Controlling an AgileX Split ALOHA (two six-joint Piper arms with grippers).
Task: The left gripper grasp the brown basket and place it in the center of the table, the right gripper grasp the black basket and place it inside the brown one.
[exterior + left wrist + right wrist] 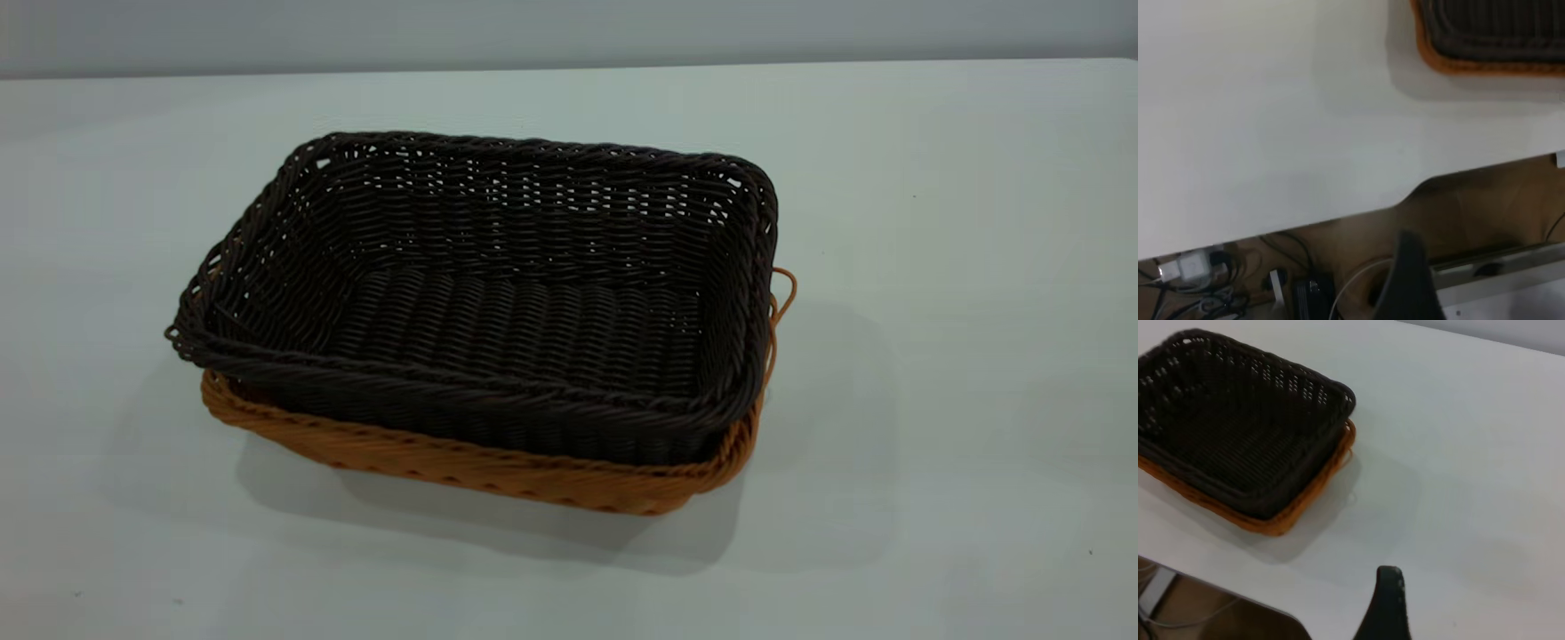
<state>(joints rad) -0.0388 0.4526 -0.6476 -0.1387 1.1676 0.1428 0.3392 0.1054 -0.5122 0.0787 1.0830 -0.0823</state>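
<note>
Nesting: one black basket (498, 302) inside one brown basket (462, 462) | one table (933, 356) | both tools' grip: empty

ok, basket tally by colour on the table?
Dark brown-black rectangular woven wicker basket: 1
Orange-brown rectangular woven wicker basket: 1, holding the dark one nested inside it
Total: 2

The black basket (498, 302), dark woven wicker with a braided rim, sits nested upright inside the brown basket (498, 467), whose orange-brown rim and one small loop handle show beneath it, near the middle of the white table (933, 267).
</note>
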